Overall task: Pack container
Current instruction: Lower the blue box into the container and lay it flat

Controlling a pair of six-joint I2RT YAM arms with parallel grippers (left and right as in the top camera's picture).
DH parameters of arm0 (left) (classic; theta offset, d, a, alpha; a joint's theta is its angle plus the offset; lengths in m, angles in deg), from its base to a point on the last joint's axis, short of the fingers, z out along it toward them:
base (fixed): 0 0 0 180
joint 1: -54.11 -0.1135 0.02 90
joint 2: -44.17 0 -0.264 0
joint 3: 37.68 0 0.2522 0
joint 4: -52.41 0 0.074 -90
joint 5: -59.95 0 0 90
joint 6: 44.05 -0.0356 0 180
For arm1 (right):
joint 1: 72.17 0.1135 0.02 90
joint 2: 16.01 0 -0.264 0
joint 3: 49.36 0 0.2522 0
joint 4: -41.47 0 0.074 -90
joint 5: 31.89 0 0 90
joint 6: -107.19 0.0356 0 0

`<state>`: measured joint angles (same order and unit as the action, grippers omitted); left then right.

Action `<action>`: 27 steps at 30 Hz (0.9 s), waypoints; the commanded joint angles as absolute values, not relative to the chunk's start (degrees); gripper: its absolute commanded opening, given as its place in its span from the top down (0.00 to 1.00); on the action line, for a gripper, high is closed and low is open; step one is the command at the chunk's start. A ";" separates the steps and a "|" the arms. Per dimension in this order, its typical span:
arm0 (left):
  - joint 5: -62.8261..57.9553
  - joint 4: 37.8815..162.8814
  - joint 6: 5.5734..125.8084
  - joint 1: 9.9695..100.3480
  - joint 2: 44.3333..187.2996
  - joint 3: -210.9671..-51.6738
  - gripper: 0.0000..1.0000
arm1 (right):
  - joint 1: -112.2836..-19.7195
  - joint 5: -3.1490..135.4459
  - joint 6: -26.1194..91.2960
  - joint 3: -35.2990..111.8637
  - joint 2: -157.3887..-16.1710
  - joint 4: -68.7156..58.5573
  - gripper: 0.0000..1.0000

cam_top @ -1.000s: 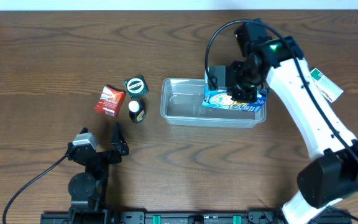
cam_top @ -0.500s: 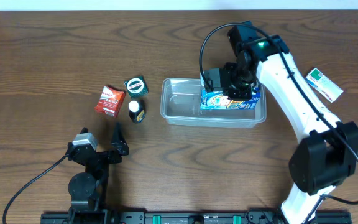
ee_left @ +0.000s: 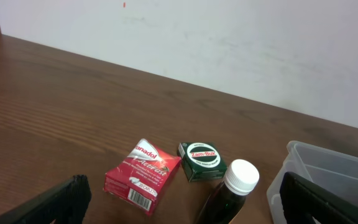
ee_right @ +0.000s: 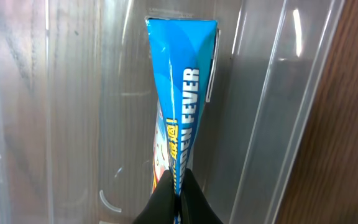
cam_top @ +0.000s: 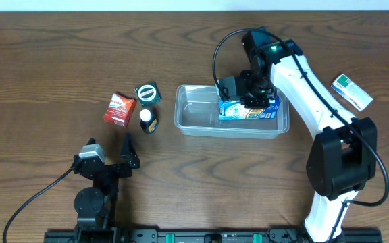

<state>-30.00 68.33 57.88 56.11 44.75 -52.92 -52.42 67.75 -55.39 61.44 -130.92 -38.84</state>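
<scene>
— One packet in so far?
— Nearly. Pinched tight in the right gripper [ee_right: 178, 186]: a blue packet [cam_top: 245, 109], held edge-on inside the right end of the container [cam_top: 194, 120], not yet let go.
— And the container itself?
— Centre of the overhead frame, slightly right, long side running across. Bare inside at its left half.
— Left to pack?
— Probably four. Just left of the container, close together: red box [cam_top: 119, 109], green tin [cam_top: 148, 93], dark bottle with a white cap [cam_top: 147, 120]. Far right of the frame, well apart: white-and-green box [cam_top: 352, 92].
— And the left gripper [cam_top: 110, 156]?
— Lower left of the overhead frame, jaws spread wide, holding nothing, facing the three small things.
— Anything hard to make out?
— Plenty. Packet's contact with the container floor: impossible to tell. Right fingertips hidden under the arm from overhead. Packet print cut off apart from "FEVER". Bottle label unreadable.
</scene>
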 commanded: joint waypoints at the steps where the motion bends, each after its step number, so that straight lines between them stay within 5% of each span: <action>1: -30.48 70.38 57.16 56.24 44.40 -51.67 0.02 | -52.00 66.86 -56.22 61.72 -131.27 -38.71 0.99; 8: -30.48 70.38 57.16 56.24 44.40 -51.67 0.02 | -52.11 66.90 -55.08 61.72 -131.27 -39.38 0.98; 16: -30.48 70.36 57.16 56.24 44.40 -51.67 0.02 | -52.11 66.97 -37.59 61.72 -131.25 -39.38 0.46; 20: -30.48 70.36 57.16 56.24 44.40 -51.67 0.02 | -52.09 67.78 -26.97 61.75 -131.25 -39.38 0.34; 27: -30.48 70.38 57.16 56.24 44.40 -51.67 0.02 | -52.05 67.82 -14.62 61.75 -131.25 -41.11 0.31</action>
<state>-30.00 68.33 57.88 56.11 44.75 -52.92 -52.42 67.12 -23.52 61.44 -130.92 -40.61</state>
